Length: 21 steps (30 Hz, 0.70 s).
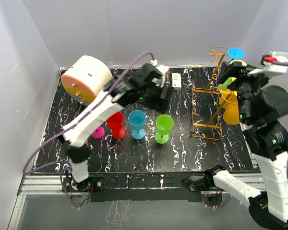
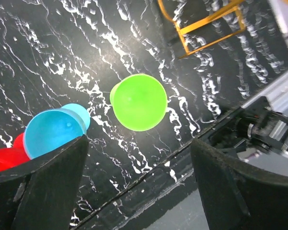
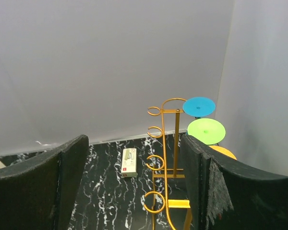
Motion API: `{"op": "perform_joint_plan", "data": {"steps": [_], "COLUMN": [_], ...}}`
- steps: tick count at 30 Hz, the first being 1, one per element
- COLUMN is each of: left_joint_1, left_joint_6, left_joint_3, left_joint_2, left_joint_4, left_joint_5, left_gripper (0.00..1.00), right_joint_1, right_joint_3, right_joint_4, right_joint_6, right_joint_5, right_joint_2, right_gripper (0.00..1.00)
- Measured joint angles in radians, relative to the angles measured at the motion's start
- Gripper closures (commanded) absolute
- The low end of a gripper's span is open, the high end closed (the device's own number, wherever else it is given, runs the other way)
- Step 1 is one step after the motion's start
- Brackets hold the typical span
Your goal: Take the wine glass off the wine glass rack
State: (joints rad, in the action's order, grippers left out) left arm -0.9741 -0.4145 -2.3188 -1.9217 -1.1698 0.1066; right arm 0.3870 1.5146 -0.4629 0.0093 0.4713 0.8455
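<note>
My right gripper (image 3: 133,143) stands wide with nothing between its fingers, up at the right of the table (image 1: 182,153) and facing the wine glass rack (image 3: 176,143). My left gripper (image 2: 138,158) is spread wide and empty too, hanging over the standing green glass (image 2: 139,101) near the middle of the table.

The glasses left to take hang upside down on the right side of the rack, bases up. I count three: the hanging blue glass (image 3: 198,106) farthest and highest, the hanging green glass (image 3: 206,131) next, and the hanging orange glass (image 1: 230,111) nearest and lowest.

They look like smooth coloured plastic, so I judge them light, stiff and not very fragile, but slick under the pads. Each seems to hang by its round base on the wire. I would close on the stem just under the base, or on the bowl, then slide it out along the wire rather than pull straight down. The thin rack is probably light and could tip or drag if a base snags.

There is one rack. Left of it four glasses stand upright in a row: the green one, the standing blue glass (image 2: 50,132), a red glass (image 1: 116,122) and a magenta glass (image 1: 98,132). Farther off are one cream-and-orange drum (image 1: 86,79) at the far left and one small white box (image 1: 176,81) at the far middle.
</note>
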Motion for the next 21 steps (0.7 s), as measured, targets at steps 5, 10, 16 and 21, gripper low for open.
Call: {"op": "perform_joint_plan", "data": {"steps": [5,10,16,21], "left_joint_1": [0.006,0.013,0.016,0.016], "left_joint_6": [0.045,0.088,0.134,0.153], "left_joint_3": [0.215,0.469,0.635,0.703], "left_joint_2": [0.326,0.590,0.695,0.704], "left_joint_4": [0.141,0.297,0.431,0.483], "left_joint_5": [-0.006,-0.013,-0.014,-0.047], "left_gripper": [0.01,0.01,0.01,0.01], "right_joint_1": [0.000,0.002,0.004,0.004], "right_joint_3": [0.106,0.131,0.141,0.140], "right_joint_4": [-0.091,-0.177,-0.314,-0.396], "right_joint_6": [-0.006,-0.007,0.051,0.138], "right_joint_5": [0.076,0.160,0.259,0.350], "right_joint_2": [0.150,0.217,0.225,0.201], "right_gripper": [0.20,0.18,0.17,0.17]}}
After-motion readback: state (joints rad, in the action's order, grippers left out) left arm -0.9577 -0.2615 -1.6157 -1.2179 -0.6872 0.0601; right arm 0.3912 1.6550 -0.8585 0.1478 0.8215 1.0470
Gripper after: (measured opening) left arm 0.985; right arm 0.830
